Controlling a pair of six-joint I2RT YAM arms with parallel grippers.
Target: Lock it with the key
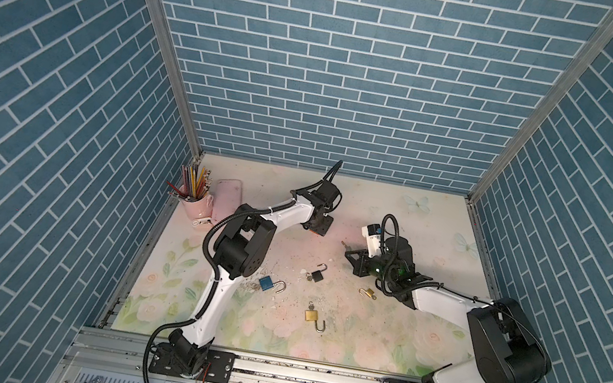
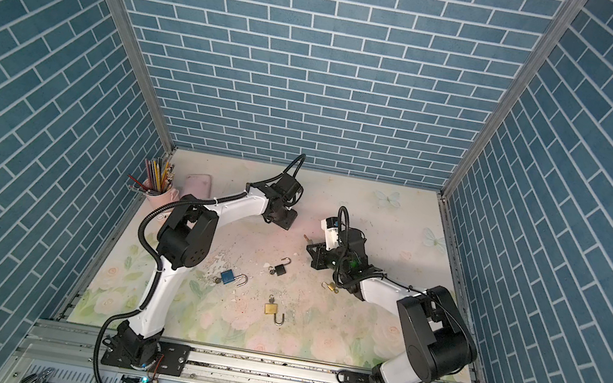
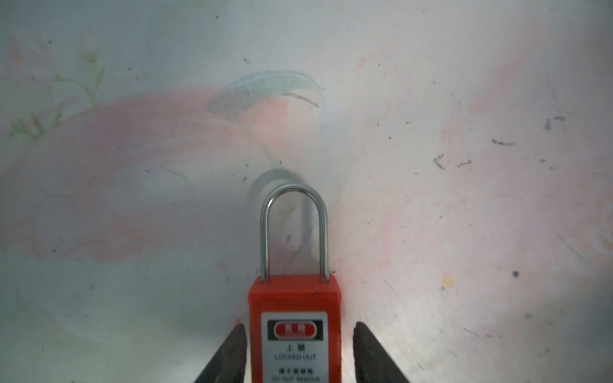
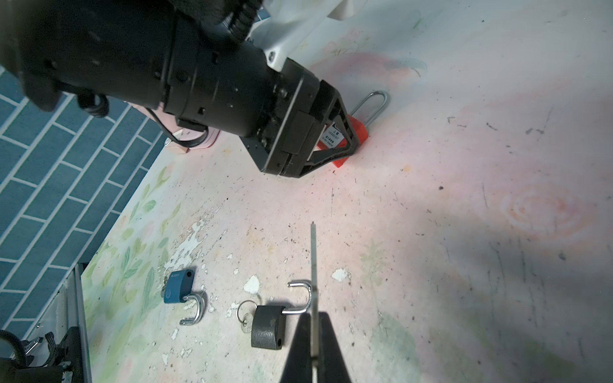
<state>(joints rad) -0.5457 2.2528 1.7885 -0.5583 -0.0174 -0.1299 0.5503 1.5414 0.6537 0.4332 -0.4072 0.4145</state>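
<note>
Left gripper (image 3: 297,333) was released. Its black fingers (image 3: 229,354) straddled the red plastic safety padlock (image 3: 294,298) without clamping it: one finger sat just beside the body, the other had a clear gap. The white label on the lock read "LOCKED OUT". The curved steel shackle (image 3: 293,195) had both legs seated in the body and pointed away from the gripper. The lock sat low on the floral-print tabletop (image 1: 416,228), toward the back and near the middle. In both top views the left gripper mostly hid it.

Right gripper (image 4: 313,320) was clenched on the thin silver metal key (image 4: 313,258). The blade was edge-on to the wrist camera and stuck out past the fingertips. In a top view the key (image 1: 344,244) pointed toward the left gripper (image 1: 319,226), near it but not touching.

Loose on the table nearer the arm bases:
- blue padlock (image 1: 266,283), shackle open
- black padlock (image 1: 317,275) with a key ring, shackle open
- larger brass padlock (image 1: 311,315), shackle open
- small brass padlock (image 1: 367,293) just beside the right arm; couldn't tell its shackle state

Back left corner held a pink mug of coloured pencils (image 1: 196,203), with a pink phone case (image 1: 227,194) beside it.
</note>
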